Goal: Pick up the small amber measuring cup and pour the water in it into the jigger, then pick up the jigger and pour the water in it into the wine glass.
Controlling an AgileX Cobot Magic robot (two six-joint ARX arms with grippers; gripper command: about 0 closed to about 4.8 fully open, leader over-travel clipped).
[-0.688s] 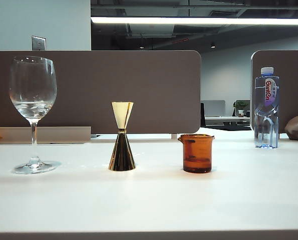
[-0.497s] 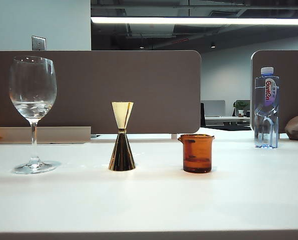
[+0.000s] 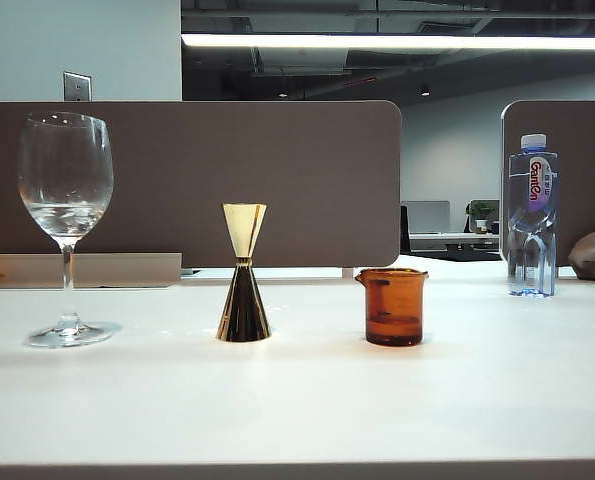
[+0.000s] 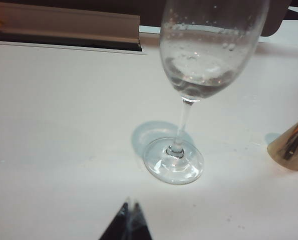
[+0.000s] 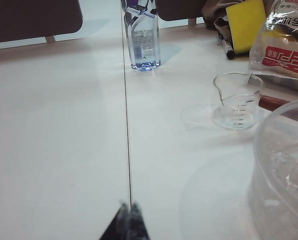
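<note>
Stood spaced along the white table [image 3: 297, 410]: wine glass [image 3: 66, 225], jigger [image 3: 244, 275], amber measuring cup [image 3: 392, 306]; left gripper [image 4: 128, 210] and right gripper [image 5: 127, 209] pinched closed, empty, over bare tabletop.

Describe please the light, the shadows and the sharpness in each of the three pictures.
Exterior view: ceiling strip light glares; wine glass, jigger and small amber measuring cup sharp, their shadows faint. Left wrist view: the glass casts a bluish shadow; left gripper blurred. Right wrist view: table washed out; right gripper blurred, jaws together.
</note>
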